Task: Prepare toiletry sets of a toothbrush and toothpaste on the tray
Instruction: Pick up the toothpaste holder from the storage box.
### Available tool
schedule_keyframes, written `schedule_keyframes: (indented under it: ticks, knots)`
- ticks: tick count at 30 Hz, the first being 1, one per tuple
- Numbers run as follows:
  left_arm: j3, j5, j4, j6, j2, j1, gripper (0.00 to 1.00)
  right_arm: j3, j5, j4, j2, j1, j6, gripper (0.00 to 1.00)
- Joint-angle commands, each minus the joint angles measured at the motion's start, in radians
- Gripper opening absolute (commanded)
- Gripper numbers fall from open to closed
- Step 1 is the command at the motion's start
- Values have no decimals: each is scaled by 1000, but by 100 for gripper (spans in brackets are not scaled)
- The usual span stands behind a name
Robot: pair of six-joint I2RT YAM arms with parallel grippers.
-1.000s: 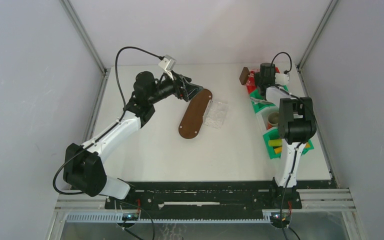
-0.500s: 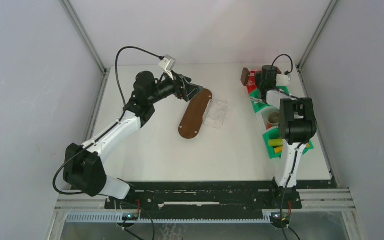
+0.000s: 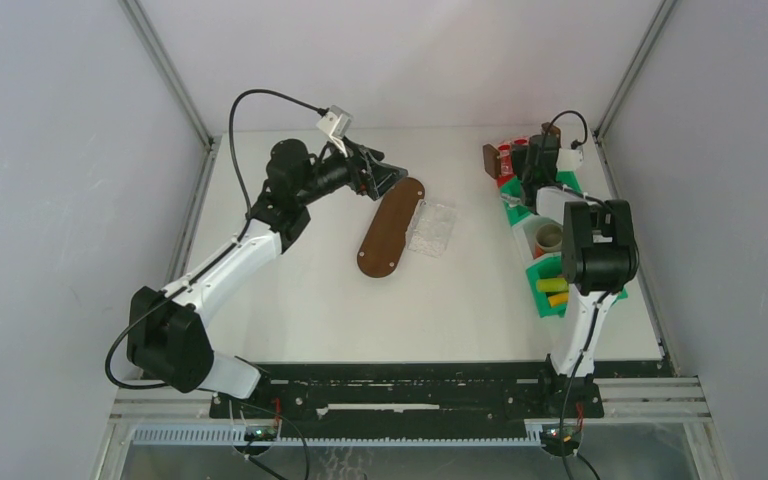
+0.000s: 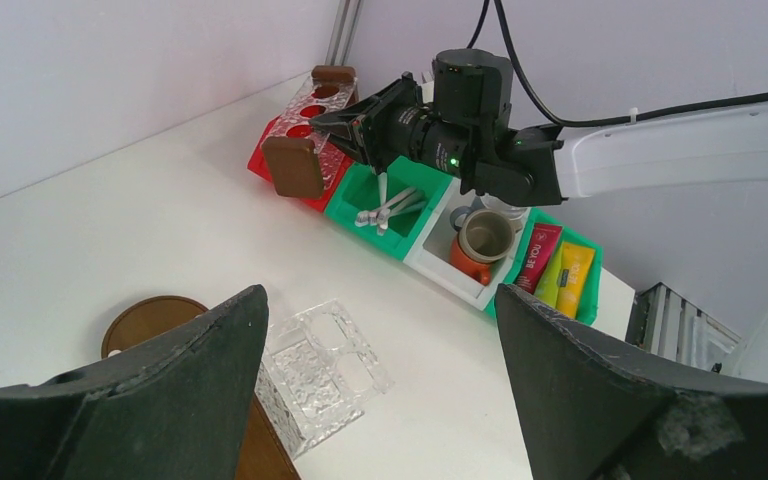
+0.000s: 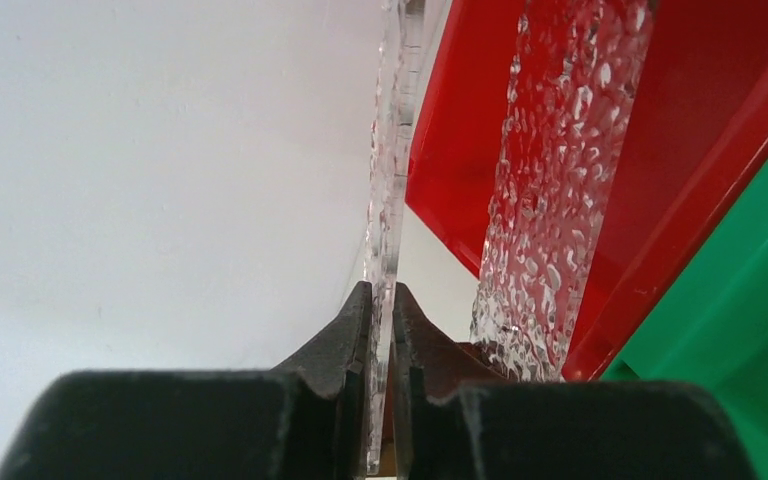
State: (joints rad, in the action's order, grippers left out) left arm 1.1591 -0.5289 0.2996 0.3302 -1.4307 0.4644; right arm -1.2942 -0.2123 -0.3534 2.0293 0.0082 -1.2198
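The brown oval tray (image 3: 390, 228) lies mid-table; its end shows in the left wrist view (image 4: 150, 320). My left gripper (image 3: 385, 180) hangs open and empty over the tray's far end (image 4: 380, 300). White toothbrushes (image 4: 388, 205) lie in a green bin (image 3: 517, 205). A pink-red toothpaste tube (image 4: 538, 258), a lime green one (image 3: 550, 285) and a yellow one (image 4: 574, 282) lie in the nearest green bin. My right gripper (image 3: 522, 160) (image 5: 381, 295) is shut on the edge of a clear holder with brown ends (image 4: 300, 135) (image 5: 390, 150) at the red bin (image 4: 260, 160).
A second clear acrylic holder (image 3: 432, 228) lies beside the tray, right of it (image 4: 315, 370). An orange cup (image 4: 480, 245) sits in a white bin. The row of bins runs along the table's right edge (image 3: 650, 300). Walls close the back and sides.
My right gripper has turned and shifted slightly right with the clear holder, so the holder's second brown end now shows. The left arm has barely moved.
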Motion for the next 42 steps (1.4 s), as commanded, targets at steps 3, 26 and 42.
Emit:
schedule_keyframes:
  ticks: [3,26,42]
  knots:
    - [60,-13,25,-26,18,9,88,24,35,-177,-124,-18,96,0]
    - [-24,-22,128,3,114,14,88,264,461,-552,-368,-15,220,0]
    - [-370,66,246,184,435,-30,90,405,809,-960,-441,230,144,0]
